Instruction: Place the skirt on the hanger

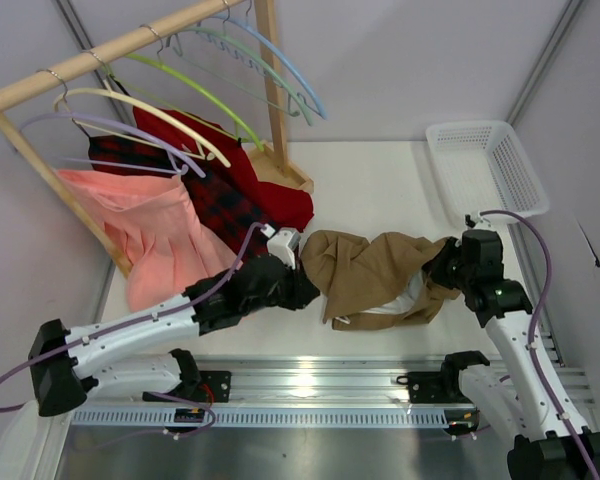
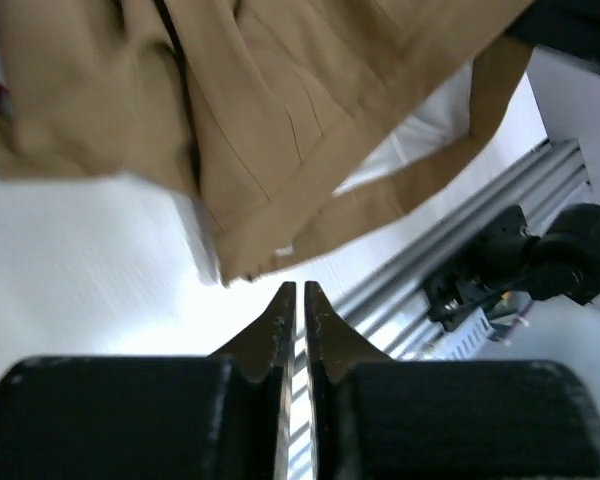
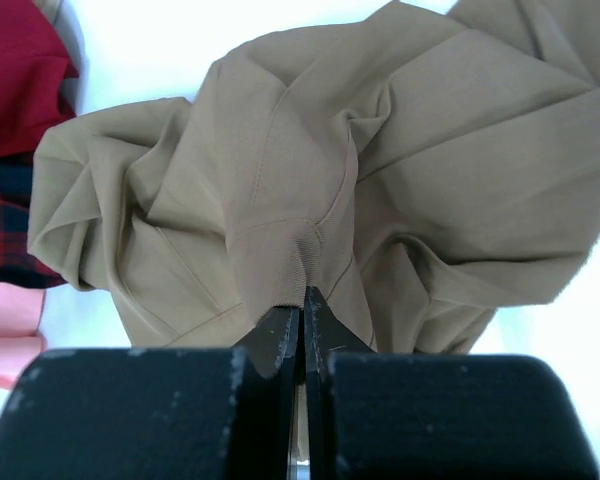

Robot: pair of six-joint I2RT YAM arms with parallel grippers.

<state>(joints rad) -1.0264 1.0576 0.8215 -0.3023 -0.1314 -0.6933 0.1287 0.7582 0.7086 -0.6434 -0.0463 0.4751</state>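
The tan skirt [image 1: 365,265] lies crumpled on the white table between my two arms, its white lining showing at the near edge. My right gripper [image 1: 442,266] is shut on a fold of the skirt's [image 3: 380,150] band, pinched at its tips [image 3: 302,295]. My left gripper [image 1: 310,290] sits at the skirt's left edge. In the left wrist view its jaws [image 2: 300,288] stand a sliver apart with nothing between them, and the skirt's hem [image 2: 280,120] hangs just beyond the tips. The pale sage-green hanger [image 1: 242,47] hangs on the rack at the back left.
A wooden rack [image 1: 100,55] at the back left carries several coloured hangers, a salmon-pink skirt [image 1: 145,235], a red-and-black plaid skirt [image 1: 220,200] and a red garment [image 1: 265,185]. A white mesh basket [image 1: 485,165] stands at the back right. A metal rail [image 1: 310,380] runs along the near edge.
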